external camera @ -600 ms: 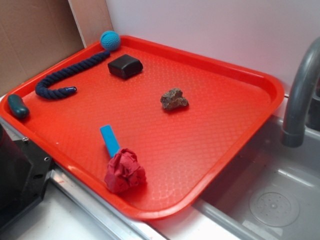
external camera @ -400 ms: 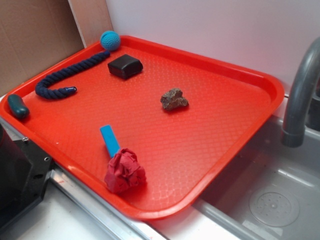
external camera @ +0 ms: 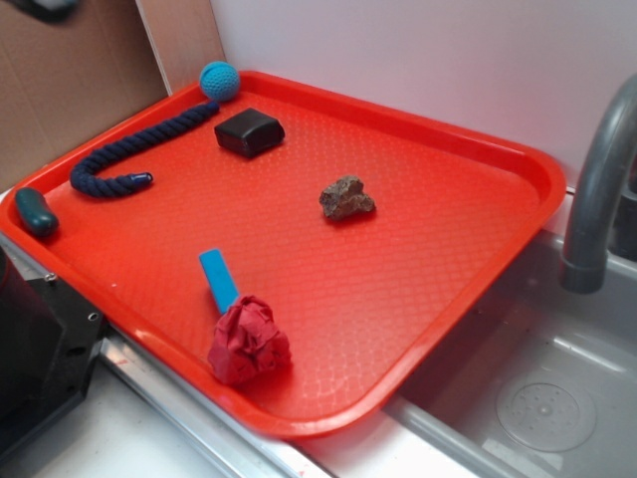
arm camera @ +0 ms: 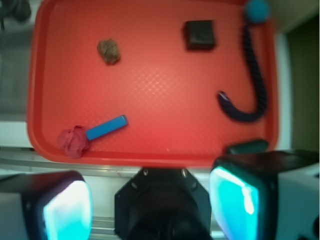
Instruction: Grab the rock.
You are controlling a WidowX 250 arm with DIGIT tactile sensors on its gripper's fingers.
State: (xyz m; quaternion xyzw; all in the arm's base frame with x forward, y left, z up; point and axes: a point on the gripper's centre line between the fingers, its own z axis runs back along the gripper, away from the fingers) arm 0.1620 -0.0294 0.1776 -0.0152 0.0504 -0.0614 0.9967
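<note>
1. since the earlier exterior frames, only one thing has changed: a dark blurred shape (external camera: 40, 6) now pokes in at the top left corner of the exterior view, above the cardboard; we cannot tell what part it is. everything on the tray lies as before.
2. we see the rock (external camera: 346, 197) lying alone on the red tray (external camera: 518, 164), roughly in the middle of it and somewhat toward the far edge by the white wall. nothing touches it.
3. the black block (external camera: 249, 131) sits near the far left corner, well apart from the rock, with the teal ball (external camera: 219, 80) at the rim just beyond it.
4. the dark blue rope (external camera: 129, 159) curves along the left edge from the ball, and a dark green oblong piece (external camera: 36, 211) rests on the rim at the left corner.
5. the blue flat bar (external camera: 218, 280) lies near the front edge, its lower end touching the red cloth wad (external camera: 248, 341).
6. in the wrist view our fingers (arm camera: 150, 200) stand wide apart, their pale pads (arm camera: 67, 210) glowing at the bottom corners, with nothing between them; they hang outside the tray's front edge, well apart from the rock (arm camera: 108, 51).
7. a grey tap (external camera: 597, 189) and a sink (external camera: 547, 408) stand beside the tray's right edge.
</note>
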